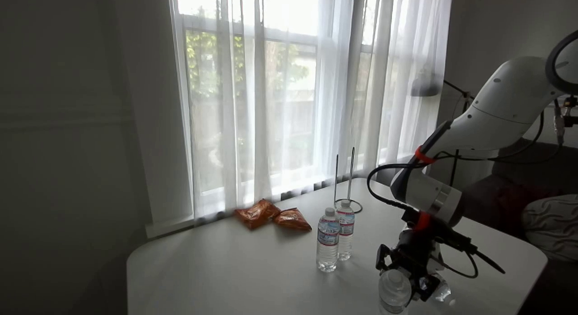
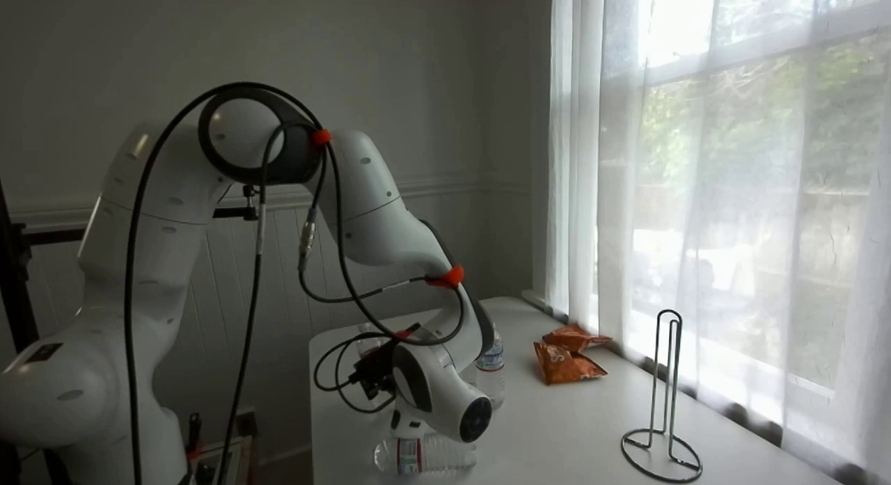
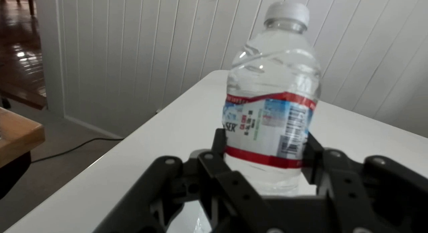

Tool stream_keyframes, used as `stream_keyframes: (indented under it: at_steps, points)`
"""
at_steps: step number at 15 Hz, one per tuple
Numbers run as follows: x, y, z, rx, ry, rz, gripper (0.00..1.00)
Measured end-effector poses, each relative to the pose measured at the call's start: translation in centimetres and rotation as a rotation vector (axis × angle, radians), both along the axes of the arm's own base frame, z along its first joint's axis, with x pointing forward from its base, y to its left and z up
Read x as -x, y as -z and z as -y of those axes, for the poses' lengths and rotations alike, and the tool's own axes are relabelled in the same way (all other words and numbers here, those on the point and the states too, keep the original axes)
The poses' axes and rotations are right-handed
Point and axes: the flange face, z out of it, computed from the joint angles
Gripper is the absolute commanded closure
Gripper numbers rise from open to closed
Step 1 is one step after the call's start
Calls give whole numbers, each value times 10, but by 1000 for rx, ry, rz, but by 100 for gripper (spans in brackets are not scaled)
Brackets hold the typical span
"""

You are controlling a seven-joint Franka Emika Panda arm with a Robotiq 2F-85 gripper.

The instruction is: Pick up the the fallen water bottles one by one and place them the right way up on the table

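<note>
- The Robotiq gripper (image 3: 265, 151) is grasping a clear plastic water bottle (image 3: 271, 126) — its black fingers (image 3: 219, 141) bear on opposite sides of the red-banded label, and the white cap is uppermost.
- Whether that bottle's base touches the white table (image 1: 216, 274) I cannot tell: the gripper hides it in the wrist view, and the frame edge cuts it off in an exterior view.
- A lying water bottle (image 2: 426, 456) is on its side on the tabletop, just below the wrist of the Franka arm (image 2: 362, 193); in an exterior view the same bottle (image 1: 441, 291) shows partly hidden behind the gripper, cap toward the lower right.
- Two more stand upright near the middle of the table — the nearer standing bottle (image 1: 327, 240) overlaps the farther standing bottle (image 1: 346, 227) in an exterior view, so I cannot tell whether they touch.
- An orange snack bag (image 1: 257, 214) and a second orange snack bag (image 1: 293, 220) lie close together at the window side of the table.
- A wire paper-towel holder (image 2: 669, 394) stands on its ring base along that side.
- Sheer white curtains (image 1: 263, 125) hang beyond the table, daylight showing through.
- A black cable (image 2: 130, 297) loops along the arm, tied with orange straps (image 2: 446, 277).
</note>
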Motion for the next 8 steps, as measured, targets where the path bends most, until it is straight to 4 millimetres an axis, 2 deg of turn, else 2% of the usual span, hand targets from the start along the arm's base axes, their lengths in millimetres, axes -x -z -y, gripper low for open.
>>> stream_keyframes:
  at_steps: [8]
  points:
    - [-17, 4, 1, -49, -10, -5, 73]
